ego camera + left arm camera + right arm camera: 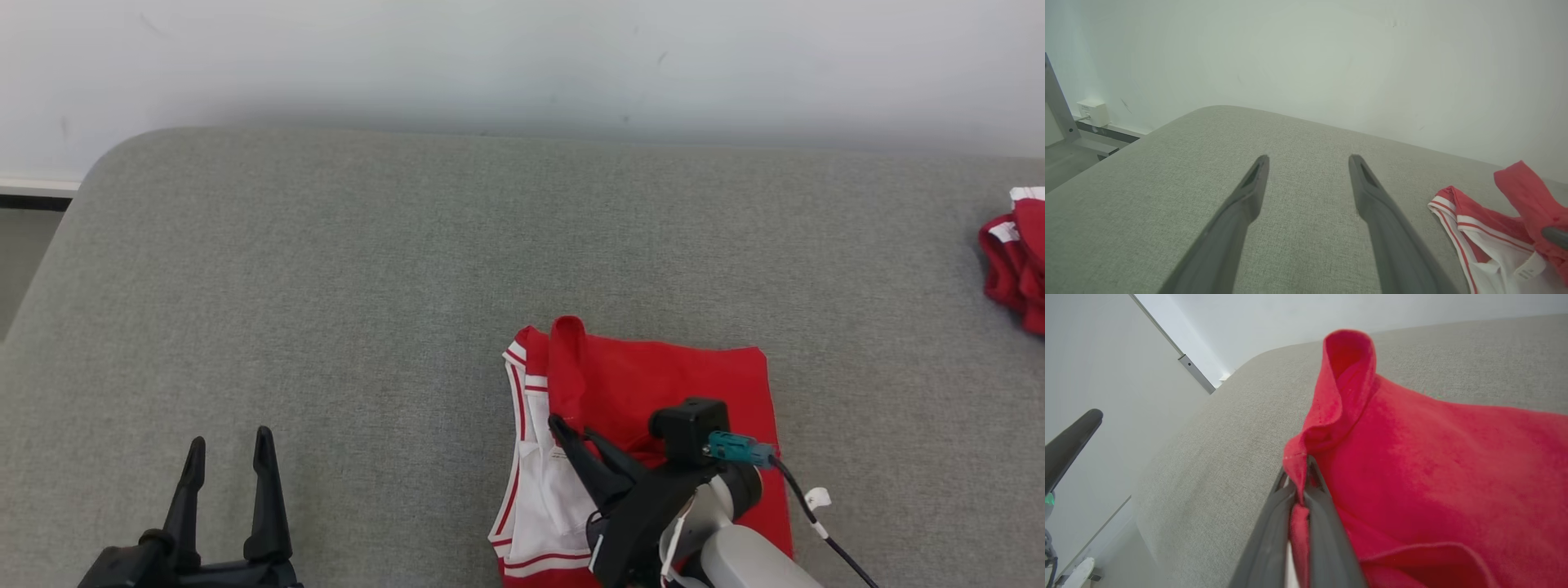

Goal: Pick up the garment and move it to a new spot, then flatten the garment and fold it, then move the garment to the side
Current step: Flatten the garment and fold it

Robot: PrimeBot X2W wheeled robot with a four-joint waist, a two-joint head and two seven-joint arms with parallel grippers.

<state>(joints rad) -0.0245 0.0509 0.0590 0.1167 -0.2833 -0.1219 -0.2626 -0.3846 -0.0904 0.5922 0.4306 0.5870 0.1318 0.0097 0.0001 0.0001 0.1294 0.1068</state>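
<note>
The garment (pixel 653 392) is red with a white inside and red-striped trim, and lies partly folded on the grey padded table (pixel 367 286), near its front edge and right of centre. My right gripper (pixel 574 428) is shut on a red fold at the garment's left side. The right wrist view shows that fold (pixel 1347 375) lifted into a peak above the pinching fingertips (pixel 1300 479). My left gripper (pixel 229 441) rests open and empty at the lower left, well apart from the garment. In the left wrist view its gripper (pixel 1309 159) points over bare table, with the garment (pixel 1486 232) to the right.
A second red and white piece of clothing (pixel 1016 253) lies bunched at the table's right edge. A white wall (pixel 522 57) runs behind the table. The table's rounded left corner (pixel 106 163) drops to the floor, where a white socket box (pixel 1093 112) sits.
</note>
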